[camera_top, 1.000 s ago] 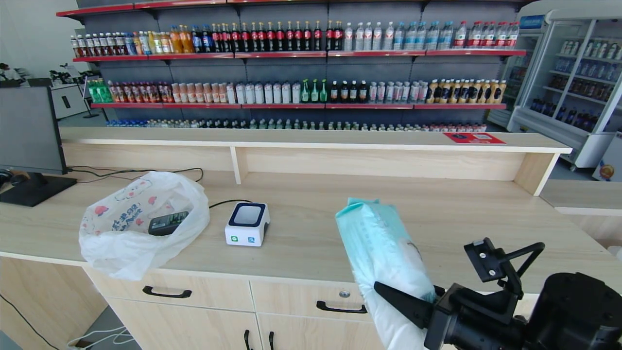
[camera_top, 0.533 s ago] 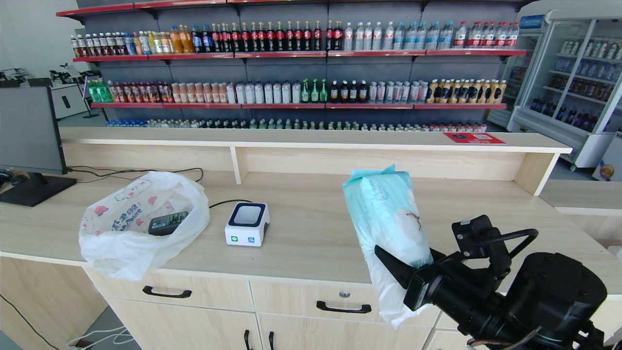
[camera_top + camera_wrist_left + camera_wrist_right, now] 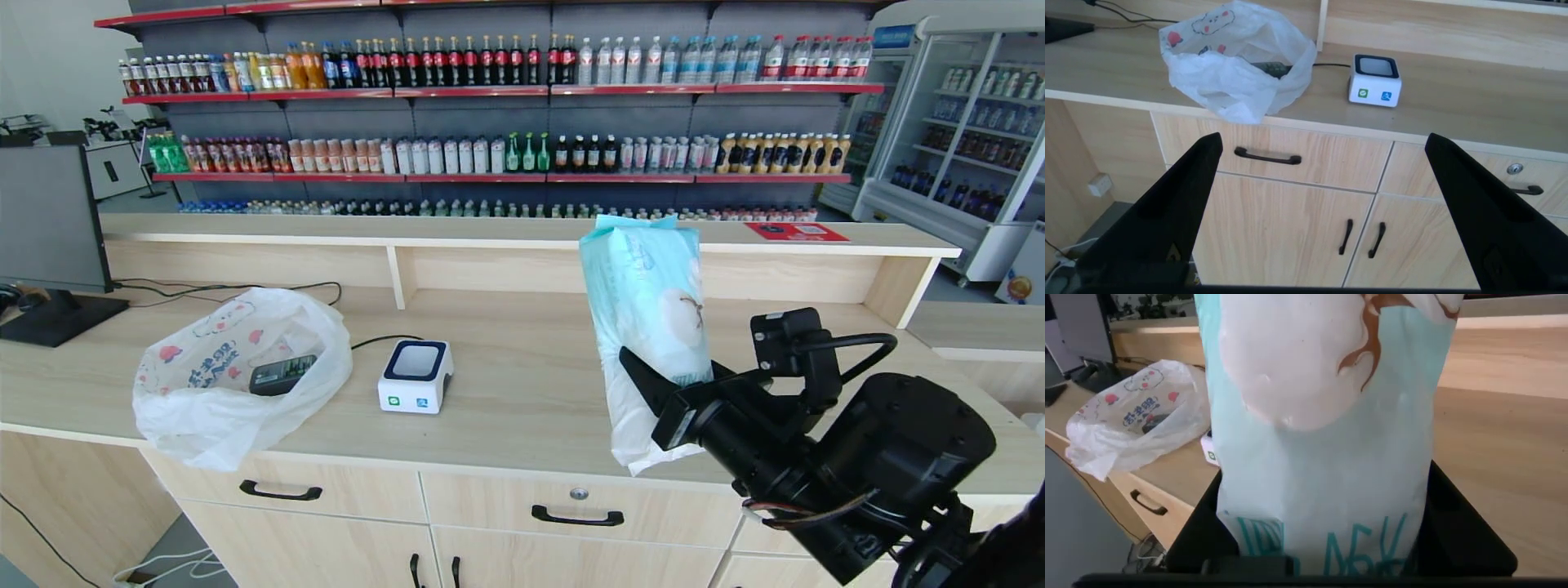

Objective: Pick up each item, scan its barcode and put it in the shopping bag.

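Right gripper (image 3: pixel 665 366): we see it clamped on a teal-and-white soft plastic pack (image 3: pixel 645 294), held upright.
Pack: 3 o'clock of the white box scanner (image 3: pixel 416 376) on the pale wooden counter (image 3: pixel 522 408).
White printed plastic shopping bag (image 3: pixel 204 400): 9 o'clock of the scanner.
Left gripper (image 3: pixel 1323 143): fingers spread apart.

Matte black right arm (image 3: pixel 906 441), bulky rounded joint housing. Boxy camera bracket (image 3: pixel 788 335) on the wrist with small pale screws (image 3: pixel 767 335), black cable loop (image 3: pixel 865 347) beside it, thin red and white wires (image 3: pixel 784 510) underneath. Right pincer (image 3: pixel 653 380) is black with wedge-shaped fingers (image 3: pixel 641 371). Left pincer (image 3: pixel 1323 140) is black, with two flat tapering fingers (image 3: pixel 1176 204).
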### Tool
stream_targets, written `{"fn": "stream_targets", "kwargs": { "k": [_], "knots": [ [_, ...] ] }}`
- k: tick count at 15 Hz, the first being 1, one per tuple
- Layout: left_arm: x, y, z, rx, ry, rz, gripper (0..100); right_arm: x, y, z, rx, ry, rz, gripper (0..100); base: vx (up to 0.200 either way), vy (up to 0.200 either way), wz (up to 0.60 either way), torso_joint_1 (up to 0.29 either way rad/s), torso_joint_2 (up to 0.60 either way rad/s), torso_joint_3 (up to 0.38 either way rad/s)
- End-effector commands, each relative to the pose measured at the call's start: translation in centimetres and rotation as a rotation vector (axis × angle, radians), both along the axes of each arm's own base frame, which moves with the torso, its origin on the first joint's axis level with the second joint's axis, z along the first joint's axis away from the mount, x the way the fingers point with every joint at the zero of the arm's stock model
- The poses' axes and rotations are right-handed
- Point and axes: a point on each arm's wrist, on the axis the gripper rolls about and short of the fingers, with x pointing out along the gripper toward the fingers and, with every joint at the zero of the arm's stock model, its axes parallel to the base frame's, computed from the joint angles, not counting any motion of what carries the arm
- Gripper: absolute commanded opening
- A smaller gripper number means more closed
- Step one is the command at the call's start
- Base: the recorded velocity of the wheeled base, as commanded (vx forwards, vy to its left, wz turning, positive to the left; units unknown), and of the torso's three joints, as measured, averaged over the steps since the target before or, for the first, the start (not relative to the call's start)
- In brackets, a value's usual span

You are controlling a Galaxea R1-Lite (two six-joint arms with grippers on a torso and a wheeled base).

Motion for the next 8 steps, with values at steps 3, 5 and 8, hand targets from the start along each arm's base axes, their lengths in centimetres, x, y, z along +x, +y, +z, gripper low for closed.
{"fn": "stream_targets", "kwargs": {
  "k": [3, 5, 8],
  "knots": [
    [0.0, 0.0, 0.0, 0.0, 0.0, 0.0, 100, 0.8, 1.1, -0.5, -0.002, 0.003, 0.01, 0, -0.2, 0.0, 0.0, 0.014, 0.01, 0.001],
    [0.0, 0.0, 0.0, 0.0, 0.0, 0.0, 100, 1.1, 1.3, -0.6, 0.0, 0.002, 0.01, 0, -0.1, 0.0, 0.0, 0.006, 0.0, -0.004],
    [0.0, 0.0, 0.0, 0.001, 0.0, 0.0, 100, 1.7, 1.9, -0.5, 0.013, -0.008, 0.012, 0, 0.0, 0.0, 0.0, 0.0, 0.0, 0.0]
  ]
}}
